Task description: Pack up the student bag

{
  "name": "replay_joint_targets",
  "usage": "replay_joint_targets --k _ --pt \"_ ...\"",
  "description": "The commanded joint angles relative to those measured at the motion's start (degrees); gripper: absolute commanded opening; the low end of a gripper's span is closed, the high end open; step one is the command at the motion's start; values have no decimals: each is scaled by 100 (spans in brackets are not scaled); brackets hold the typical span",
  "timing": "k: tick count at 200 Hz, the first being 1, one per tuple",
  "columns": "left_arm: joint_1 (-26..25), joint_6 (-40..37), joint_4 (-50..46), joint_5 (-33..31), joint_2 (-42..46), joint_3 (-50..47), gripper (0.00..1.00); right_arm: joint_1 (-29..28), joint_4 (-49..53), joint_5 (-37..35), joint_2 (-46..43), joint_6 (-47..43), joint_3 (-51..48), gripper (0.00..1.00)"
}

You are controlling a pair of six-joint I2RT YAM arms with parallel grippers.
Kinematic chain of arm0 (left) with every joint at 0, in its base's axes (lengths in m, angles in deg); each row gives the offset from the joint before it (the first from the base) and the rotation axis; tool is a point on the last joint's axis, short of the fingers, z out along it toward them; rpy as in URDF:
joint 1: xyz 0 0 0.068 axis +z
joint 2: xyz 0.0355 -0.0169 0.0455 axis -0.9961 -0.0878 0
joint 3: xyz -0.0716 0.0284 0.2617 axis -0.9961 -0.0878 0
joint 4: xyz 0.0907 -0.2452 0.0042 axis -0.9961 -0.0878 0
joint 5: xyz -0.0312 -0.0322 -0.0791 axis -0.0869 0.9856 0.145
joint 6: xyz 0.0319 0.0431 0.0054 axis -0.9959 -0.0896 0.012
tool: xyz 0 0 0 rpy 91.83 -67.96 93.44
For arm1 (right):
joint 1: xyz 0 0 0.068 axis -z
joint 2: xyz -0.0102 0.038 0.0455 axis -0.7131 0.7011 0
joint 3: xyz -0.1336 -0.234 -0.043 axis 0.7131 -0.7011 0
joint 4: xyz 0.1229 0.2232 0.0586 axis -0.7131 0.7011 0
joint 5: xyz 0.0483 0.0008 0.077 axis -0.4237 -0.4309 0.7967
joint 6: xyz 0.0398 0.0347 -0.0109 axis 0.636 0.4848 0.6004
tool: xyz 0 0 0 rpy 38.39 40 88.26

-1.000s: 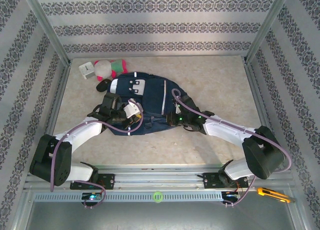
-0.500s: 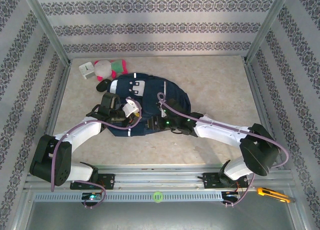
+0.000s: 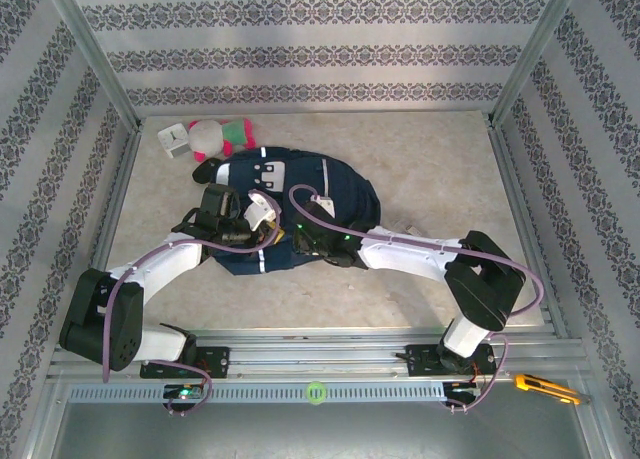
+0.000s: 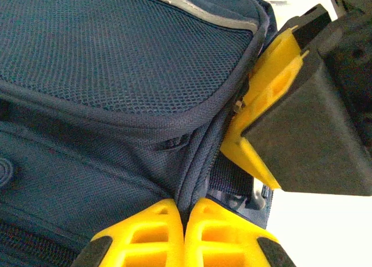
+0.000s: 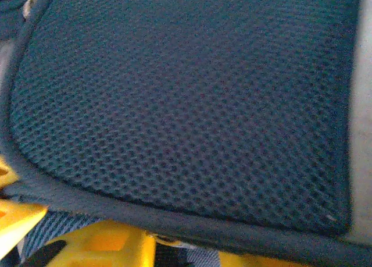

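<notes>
Left of the middle of the worktop [image 3: 450, 169] lies the blue bag [image 3: 345, 191]. Our left jaws are squeezed tight right at its seam [image 4: 197, 156]. Our right jaws touch the same seam; we cannot tell if they are pinching. We think opening it comes next: hold firm on the left, pull slowly along the seam.

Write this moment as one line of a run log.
student bag: lying on table | left gripper: shut on bag seam | right gripper: at bag's mesh panel, jaws unclear
</notes>
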Motion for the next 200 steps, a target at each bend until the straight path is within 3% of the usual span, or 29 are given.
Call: replay_joint_targets --k 1,63,105,147,177,200 --pt "33 245 312 625 196 99 3 6 372 -1150 -87 -184 143 24" --pt "35 62 168 538 213 60 4 226 357 -1181 -539 -322 -281 0" --pt "54 -533 -369 286 305 105 3 743 374 -527 -825 -540 -659 0" --pt "253 -1237 -1019 5 396 136 2 1589 98 1050 -1197 -1347 -1354 0" --pt "283 -1558 -1264 -153 480 122 2 1737 3 1909 -1267 -2010 -1470 0" --pt "286 -1795 -1577 -344 498 206 2 1861 25 2087 -1286 -2096 -1452 0"
